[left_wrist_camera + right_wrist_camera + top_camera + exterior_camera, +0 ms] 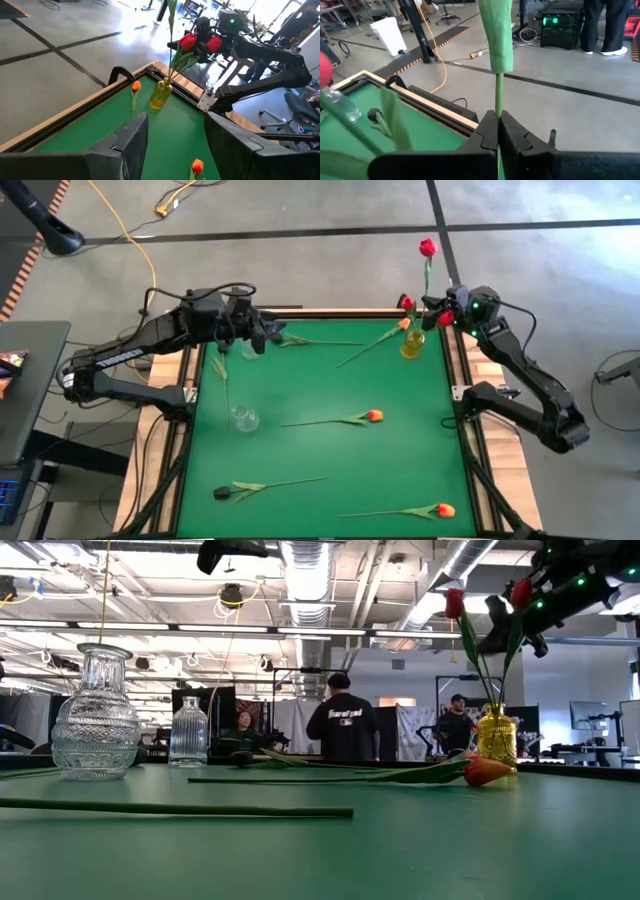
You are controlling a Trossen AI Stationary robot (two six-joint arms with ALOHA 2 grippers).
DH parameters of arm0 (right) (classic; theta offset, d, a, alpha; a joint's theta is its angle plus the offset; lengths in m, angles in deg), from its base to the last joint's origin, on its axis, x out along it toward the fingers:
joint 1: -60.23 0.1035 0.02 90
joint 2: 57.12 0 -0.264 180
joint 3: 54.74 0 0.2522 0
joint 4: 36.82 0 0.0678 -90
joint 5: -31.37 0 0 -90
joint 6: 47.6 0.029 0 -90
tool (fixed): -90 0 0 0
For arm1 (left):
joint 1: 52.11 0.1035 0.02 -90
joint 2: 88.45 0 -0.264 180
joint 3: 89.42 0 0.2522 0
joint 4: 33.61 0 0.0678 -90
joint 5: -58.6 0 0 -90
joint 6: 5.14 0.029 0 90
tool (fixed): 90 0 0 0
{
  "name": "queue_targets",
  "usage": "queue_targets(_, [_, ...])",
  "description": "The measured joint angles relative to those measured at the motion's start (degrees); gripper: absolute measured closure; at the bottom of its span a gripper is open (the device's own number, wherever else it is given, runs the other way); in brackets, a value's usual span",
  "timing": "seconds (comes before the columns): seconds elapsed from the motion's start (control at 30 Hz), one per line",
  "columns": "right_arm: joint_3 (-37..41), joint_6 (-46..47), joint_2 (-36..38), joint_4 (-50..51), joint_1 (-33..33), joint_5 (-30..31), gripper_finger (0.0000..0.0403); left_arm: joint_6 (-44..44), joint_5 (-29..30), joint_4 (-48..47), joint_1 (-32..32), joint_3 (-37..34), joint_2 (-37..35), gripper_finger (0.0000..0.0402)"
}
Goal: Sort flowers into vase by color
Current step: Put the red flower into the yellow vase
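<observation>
A yellow vase (412, 344) stands at the table's far right corner, with red flowers (428, 248) rising from it. My right gripper (436, 310) is among them, above the vase (161, 94), shut on one green stem. Two red heads (188, 41) flank it, and a taller stem runs out of the top of the left wrist view. My left gripper (177, 150) hovers open with nothing between its fingers, over the far left of the table (265, 335). Orange flowers (375, 416) and a dark one (222, 493) lie flat on the green mat. My right gripper pinches a thin green stem (497, 107) between its two fingers, just below a leaf wrapped round it. The fingers come nearly level and lie across the stem, which stands upright and runs up out of the right wrist view. Its lower end is hidden by the fingers.
A large clear vase (95, 715) stands at the mat's left (244, 418), and a smaller one (188, 730) stands farther back. Loose flowers (404, 324) lie near the front edge (445, 509) and by the yellow vase. People stand in the room beyond the table (340, 720).
</observation>
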Motion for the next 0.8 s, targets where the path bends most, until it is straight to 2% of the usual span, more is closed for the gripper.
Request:
queue_targets(0.13, [0.13,-0.66,-0.73,0.00,0.01,0.35,0.0378,0.00,-0.02,0.01,0.00,0.00,0.00,0.0221])
queue_targets(0.37, [6.46,0.63,0.27,-3.85,0.33,0.70,0.0378,0.02,-0.04,0.00,0.00,0.00,0.00,0.0221])
queue_targets(0.53, [8.23,0.73,1.48,-5.34,1.19,1.23,0.0376,0.21,-0.04,0.00,0.00,0.00,0.00,0.0221])
queue_targets(0.8, [8.26,2.13,1.48,-4.95,1.16,1.18,0.0341,0.20,-0.04,0.00,0.00,0.00,0.00,0.0221])
